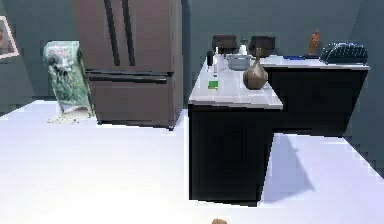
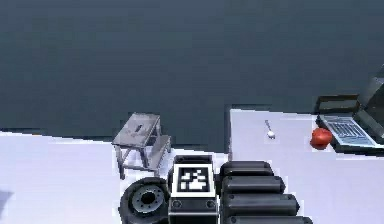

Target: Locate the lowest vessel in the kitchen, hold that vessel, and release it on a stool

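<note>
A brown round-bellied vase [image 1: 255, 72] stands on the white top of a dark kitchen island [image 1: 232, 96], with a grey bowl [image 1: 238, 62] just behind it and a pale bottle [image 1: 219, 63] to its left. A small grey stool [image 2: 137, 142] stands on the floor by the dark wall. At the arm side view's bottom edge my gripper's dark round body [image 2: 143, 200] sits left of a white marker square [image 2: 192, 180]. Its far end is hard to make out, so I cannot tell whether it holds anything.
A brown fridge [image 1: 130, 50] stands left of the island, with a green-white draped object [image 1: 68, 78] beside it. A dark back counter [image 1: 320, 85] carries a dark appliance [image 1: 343, 52] and a small statue [image 1: 314, 40]. A white table [image 2: 285, 150] holds a red round thing [image 2: 320, 138], a utensil [image 2: 269, 128] and a laptop [image 2: 350, 125].
</note>
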